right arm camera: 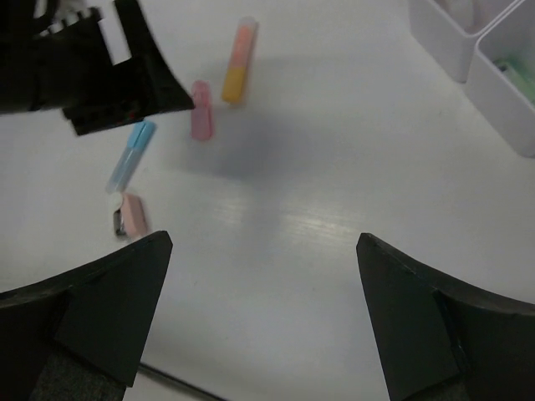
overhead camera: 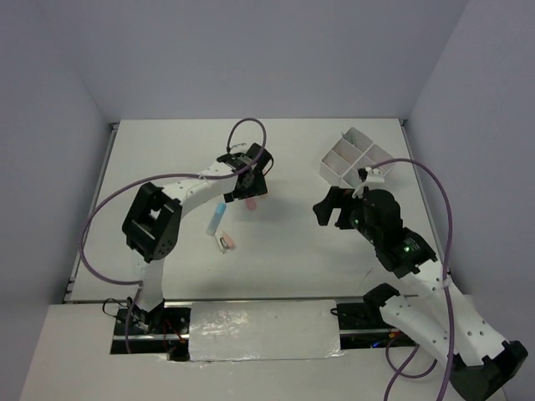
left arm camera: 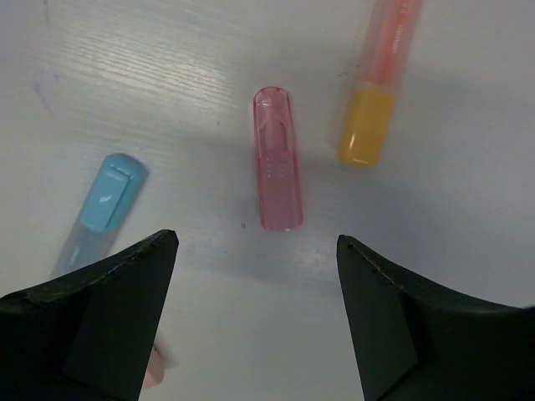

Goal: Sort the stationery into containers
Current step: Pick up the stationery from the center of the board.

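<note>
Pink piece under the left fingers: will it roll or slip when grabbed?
The pink piece looks like a rounded, glossy plastic tube lying flat, so a sideways nudge would probably roll it and a pinch may slip. It seems rigid and light. The open left fingers line up across its width, which should help trap it.

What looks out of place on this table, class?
Nothing looks damaged. A translucent pink tube, an orange-capped marker and a pale blue marker lie scattered on the white table, outside the white five-compartment tray, which sits turned diagonally to the table's edges.
</note>
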Tool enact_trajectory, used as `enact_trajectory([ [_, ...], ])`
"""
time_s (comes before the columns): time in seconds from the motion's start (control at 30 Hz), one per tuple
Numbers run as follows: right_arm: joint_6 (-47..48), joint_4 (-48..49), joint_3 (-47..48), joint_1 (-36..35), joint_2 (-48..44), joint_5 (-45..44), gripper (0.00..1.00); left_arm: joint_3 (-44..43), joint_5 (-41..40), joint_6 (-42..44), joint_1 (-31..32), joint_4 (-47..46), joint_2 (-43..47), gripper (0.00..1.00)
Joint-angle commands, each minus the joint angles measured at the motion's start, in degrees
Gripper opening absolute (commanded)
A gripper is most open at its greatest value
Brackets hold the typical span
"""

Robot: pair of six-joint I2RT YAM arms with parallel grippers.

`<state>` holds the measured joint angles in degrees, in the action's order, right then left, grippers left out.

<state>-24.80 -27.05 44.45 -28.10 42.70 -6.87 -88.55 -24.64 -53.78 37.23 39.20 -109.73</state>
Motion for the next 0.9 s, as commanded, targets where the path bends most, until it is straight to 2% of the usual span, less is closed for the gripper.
enact_trajectory([
  [0.0,-2.0,1.0,-4.1,-0.6,-3.6,6.6,0.99,-4.0,3.5,-0.5,-1.4,0.4,-4.1,0.89],
  [0.13,-1.7,0.8,-7.1,-0.8,-3.8,8.5,0.95,-5.1,4.0,-1.2,-1.6,0.3,-9.0,0.87],
  [0.23,-1.5,1.2,-7.6,-1.0,-4.5,8.5,0.95,-2.9,6.2,-0.9,-2.5,-3.8,-10.1,0.83],
  [0.63,-1.6,0.9,-7.8,-1.3,-6.1,9.8,0.92,-4.5,8.1,2.5,-3.7,-2.7,-15.9,0.71],
  [0.67,-1.6,0.7,-7.7,-1.6,-6.1,9.7,0.92,-4.2,8.4,2.6,-3.7,-2.4,-16.2,0.68],
  [0.7,-1.6,-0.2,-7.2,-1.7,-6.1,9.3,0.92,-3.3,8.6,2.6,-3.7,-2.8,-15.7,0.57],
  [0.77,-1.5,-1.2,-6.7,-1.9,-6.5,8.7,0.92,0.7,9.0,2.3,-3.7,-4.1,-14.0,0.43],
  [0.8,-1.5,-1.3,-6.5,-1.9,-6.7,8.5,0.92,2.4,9.0,2.0,-3.7,-5.4,-11.9,0.29],
  [0.87,-1.2,-1.4,-6.3,-1.9,-6.7,8.8,0.92,7.2,9.5,1.7,-3.7,-6.8,-9.8,0.22],
])
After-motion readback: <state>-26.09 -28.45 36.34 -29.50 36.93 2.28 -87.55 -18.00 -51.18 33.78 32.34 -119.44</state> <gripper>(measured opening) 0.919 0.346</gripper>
